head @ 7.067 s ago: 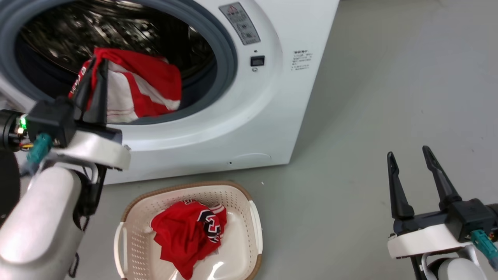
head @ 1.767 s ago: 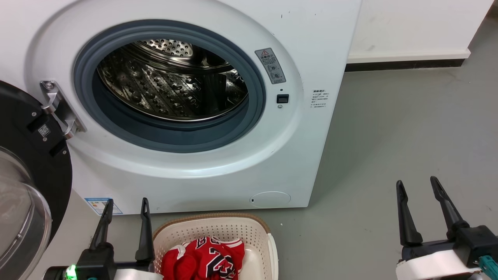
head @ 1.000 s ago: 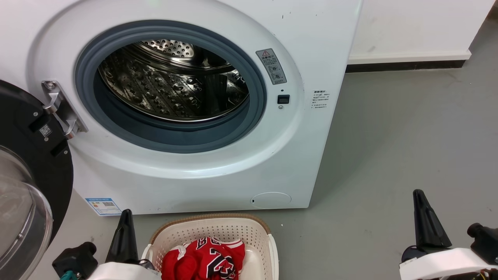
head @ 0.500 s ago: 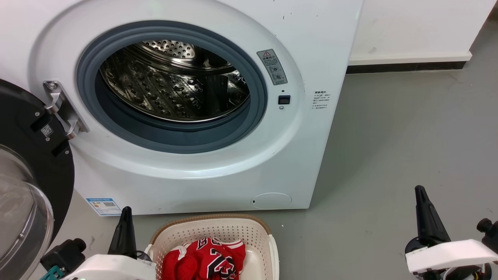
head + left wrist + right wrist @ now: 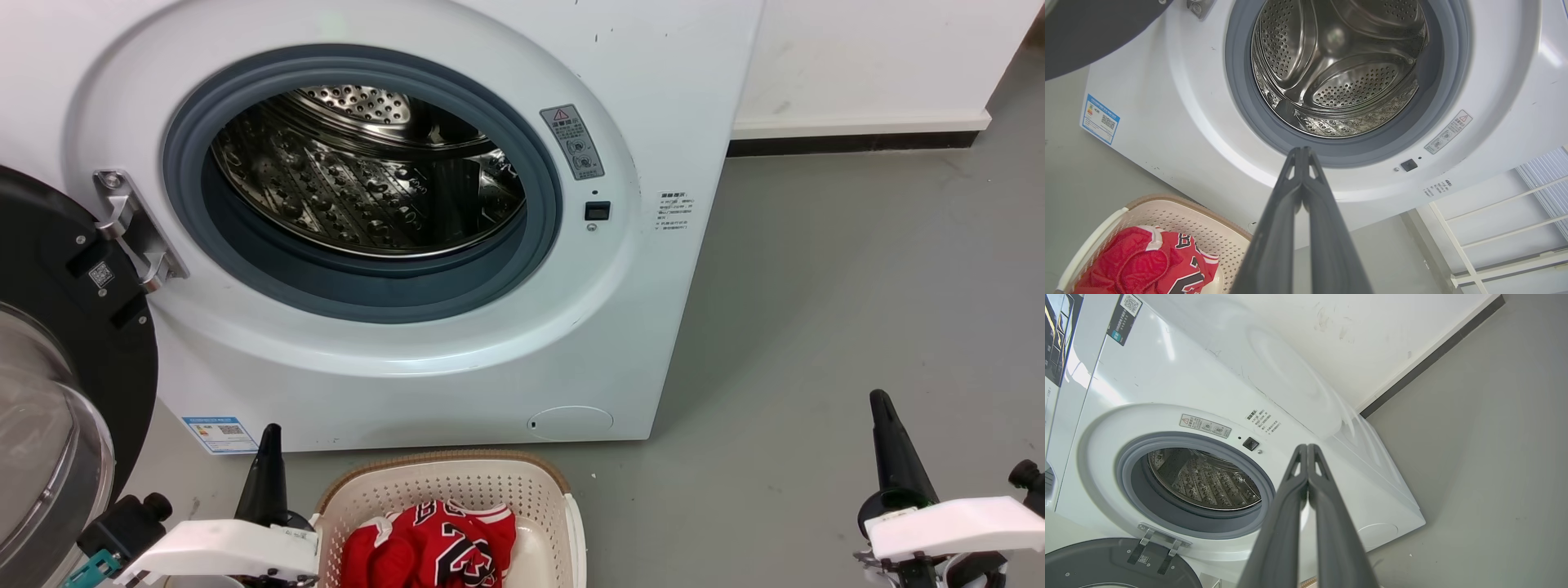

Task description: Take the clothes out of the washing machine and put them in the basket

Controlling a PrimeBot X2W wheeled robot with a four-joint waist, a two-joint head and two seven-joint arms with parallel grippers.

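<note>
The white washing machine (image 5: 457,359) stands with its dark glass door (image 5: 49,343) swung open to the left; no cloth shows in its steel drum (image 5: 359,171). Red clothes (image 5: 429,547) with black-and-white numbers lie in the cream basket (image 5: 457,482) on the floor before it. My left gripper (image 5: 268,457) sits just left of the basket, shut with nothing in it, its tips touching in the left wrist view (image 5: 1302,152). My right gripper (image 5: 886,425) hovers at the lower right, also shut and holding nothing (image 5: 1306,448). The basket (image 5: 1180,216) and clothes (image 5: 1147,265) also show at the left wrist view's lower left.
Grey floor (image 5: 857,278) stretches to the right of the machine, up to a white wall with a dark skirting strip (image 5: 849,140). A white rack (image 5: 1506,228) stands right of the machine in the left wrist view. The open door juts out over the floor at left.
Since the earliest frame the clothes left the drum and lie in the basket; the head view rose. Both grippers have shut and turned edge-on, and they have barely moved in the last half second.
</note>
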